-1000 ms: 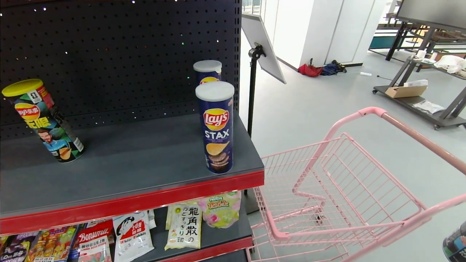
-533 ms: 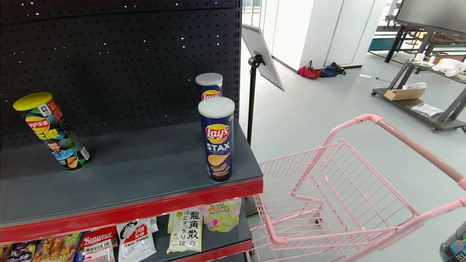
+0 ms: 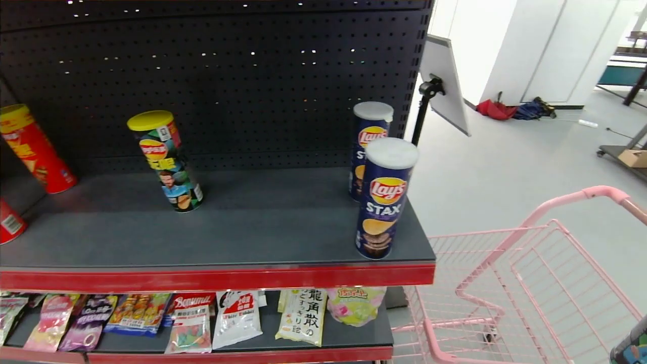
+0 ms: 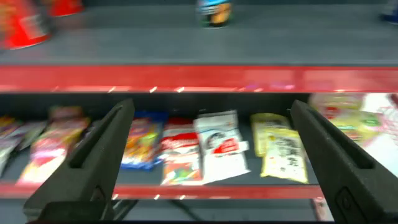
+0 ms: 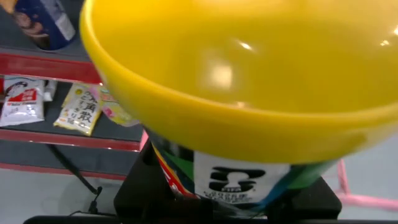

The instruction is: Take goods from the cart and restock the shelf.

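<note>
The right pincer (image 5: 230, 208) is gripping a yellow-lidded chip can (image 5: 249, 81) around its body, close by the pink cart (image 3: 530, 263). The left pincer (image 4: 211, 109) is hanging with fingers spread wide, holding nothing and facing snack bags (image 4: 217, 149) on the lower shelf. On the upper shelf (image 3: 252, 232), two blue chip cans (image 3: 385, 202) are standing at the right edge and red cans (image 3: 35, 149) at the left edge.
</note>
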You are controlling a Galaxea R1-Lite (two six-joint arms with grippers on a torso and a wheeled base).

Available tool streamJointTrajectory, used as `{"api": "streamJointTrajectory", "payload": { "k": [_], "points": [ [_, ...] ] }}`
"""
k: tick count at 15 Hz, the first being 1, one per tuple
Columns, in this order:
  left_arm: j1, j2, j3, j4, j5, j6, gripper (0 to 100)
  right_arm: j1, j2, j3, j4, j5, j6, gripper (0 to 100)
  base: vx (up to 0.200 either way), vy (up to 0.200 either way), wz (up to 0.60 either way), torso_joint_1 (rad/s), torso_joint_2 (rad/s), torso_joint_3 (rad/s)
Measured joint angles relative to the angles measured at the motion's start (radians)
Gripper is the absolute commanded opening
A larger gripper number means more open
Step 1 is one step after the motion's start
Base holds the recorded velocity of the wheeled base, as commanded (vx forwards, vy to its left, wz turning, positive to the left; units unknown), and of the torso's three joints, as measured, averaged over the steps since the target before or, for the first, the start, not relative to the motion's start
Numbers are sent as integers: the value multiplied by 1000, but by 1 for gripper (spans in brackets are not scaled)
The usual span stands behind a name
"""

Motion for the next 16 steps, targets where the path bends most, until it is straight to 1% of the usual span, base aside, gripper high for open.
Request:
{"api": "streamJointTrajectory", "payload": {
  "k": [6,16],
  "points": [
    [0,0,0,0,-1,0,100,-2,-31,39,0,-1,2,0,0,0,0,0,0,0],
    [0,0,0,0,-3,0,100,-2,-47,52,-2,0,6,0,0,200,0,3,1,2]
  ]
}}
